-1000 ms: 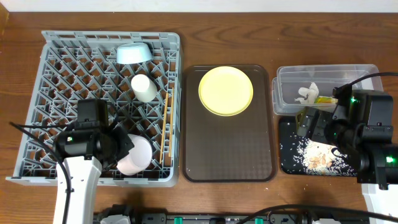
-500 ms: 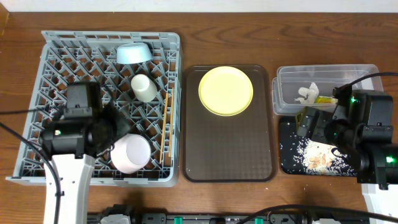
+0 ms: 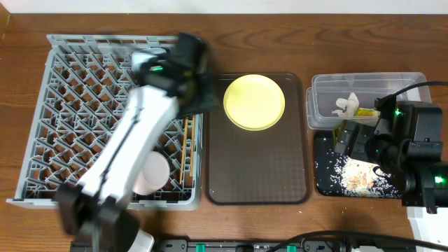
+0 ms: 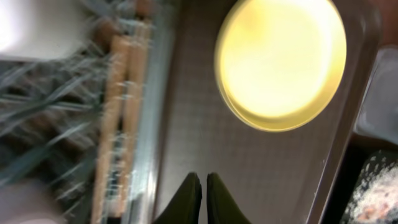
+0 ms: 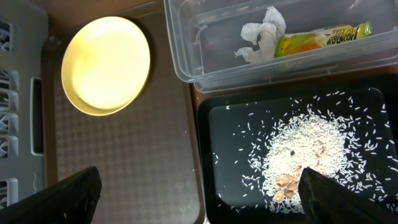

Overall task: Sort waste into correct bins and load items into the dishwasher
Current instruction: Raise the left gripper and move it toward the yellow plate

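Wooden table — one plate, two chopsticks

We're looking at the yellow plate now: smooth, glossy, catching the light. The brown tray reads matt, with a fine checked texture. The tub is clear plastic, the tissue soft crumpled paper, the wrapper shiny film. The dish rack is matt grey plastic, the table grained wood.

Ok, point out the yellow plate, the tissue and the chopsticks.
yellow plate [image 3: 254, 102], overhead view, centre of its face.
tissue [image 5: 261, 36], right wrist view, middle of the crumple.
chopsticks [image 3: 185, 150], overhead view, mid-length of the pair.
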`<state>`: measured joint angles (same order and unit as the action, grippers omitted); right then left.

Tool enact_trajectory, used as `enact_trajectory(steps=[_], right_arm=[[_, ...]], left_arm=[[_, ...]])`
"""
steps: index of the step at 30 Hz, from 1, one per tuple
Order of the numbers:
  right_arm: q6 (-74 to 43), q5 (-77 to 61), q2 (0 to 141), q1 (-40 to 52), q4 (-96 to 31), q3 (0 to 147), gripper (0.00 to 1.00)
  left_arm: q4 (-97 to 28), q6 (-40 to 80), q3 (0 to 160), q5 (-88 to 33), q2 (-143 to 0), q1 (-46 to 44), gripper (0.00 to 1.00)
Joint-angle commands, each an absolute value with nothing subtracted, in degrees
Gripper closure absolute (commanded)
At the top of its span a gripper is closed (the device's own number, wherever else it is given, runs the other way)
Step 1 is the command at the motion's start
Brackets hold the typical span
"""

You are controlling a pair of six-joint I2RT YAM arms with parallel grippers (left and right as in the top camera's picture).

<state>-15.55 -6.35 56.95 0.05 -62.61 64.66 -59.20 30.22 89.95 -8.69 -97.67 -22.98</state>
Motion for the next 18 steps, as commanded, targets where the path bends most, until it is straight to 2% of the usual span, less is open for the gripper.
enact_trajectory(steps=[1,7,11,18], right_arm=[[-16.1,-5.8,56.9,0.1,-62.7,64.8,0.01],[-16.1,-5.8,56.9,0.1,-62.7,64.8,0.01],[-16.1,-5.8,56.9,0.1,-62.7,64.8,0.01],[-16.1,-5.8,56.9,0.1,-62.7,64.8,0.01]], left_arm=[[-54.3,32.3,91.0,-8.6,-103.2,-27.4,0.92],[-37.5,32.2,91.0,-7.9,-111.4,-33.1,0.91],[-28.6,32.0,91.0,-6.5,-116.0,-35.1,0.85],[-30.1,32.0,91.0,-3.4,-122.4,-35.9,0.84]])
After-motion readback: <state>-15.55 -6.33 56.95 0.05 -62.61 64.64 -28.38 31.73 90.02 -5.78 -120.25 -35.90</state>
